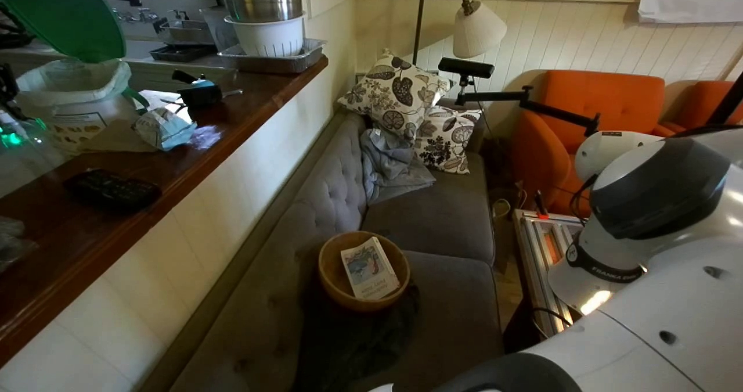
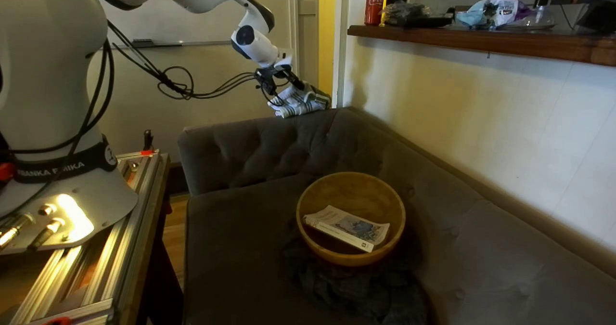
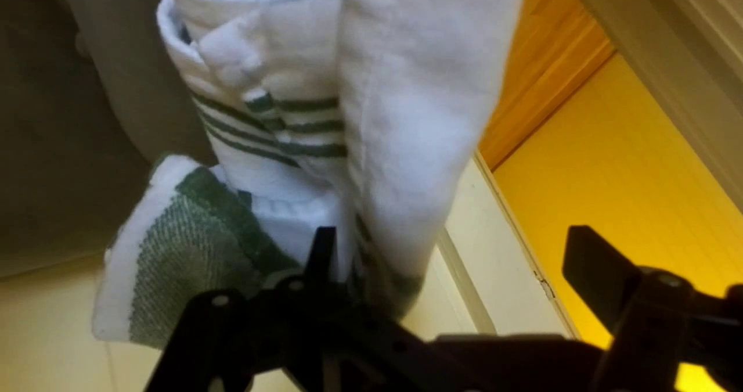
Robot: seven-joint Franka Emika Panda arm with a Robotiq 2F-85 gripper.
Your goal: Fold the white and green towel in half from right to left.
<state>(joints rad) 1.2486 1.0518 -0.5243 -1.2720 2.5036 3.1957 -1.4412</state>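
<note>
White-and-green striped towel point(image 2: 304, 102) sits bunched in folds atop the arm of the tufted sofa point(image 2: 231, 147), presumably because that top serves as a folding ledge. The Robotiq gripper point(image 3: 452, 232) has its fingers wide apart, clamping nothing, one just beside the cloth, perhaps so a layer can slip between. On the sofa's seat, a wooden bowl point(image 2: 356, 188) keeps a paperback point(image 2: 346, 226) contained, title illegible. Above the sofa's back stands a Coca-Cola can point(image 2: 374, 7), its script readable; beside the sofa, the robot's base collar point(image 2: 67, 165) reads FRANKA EMIKA.
</note>
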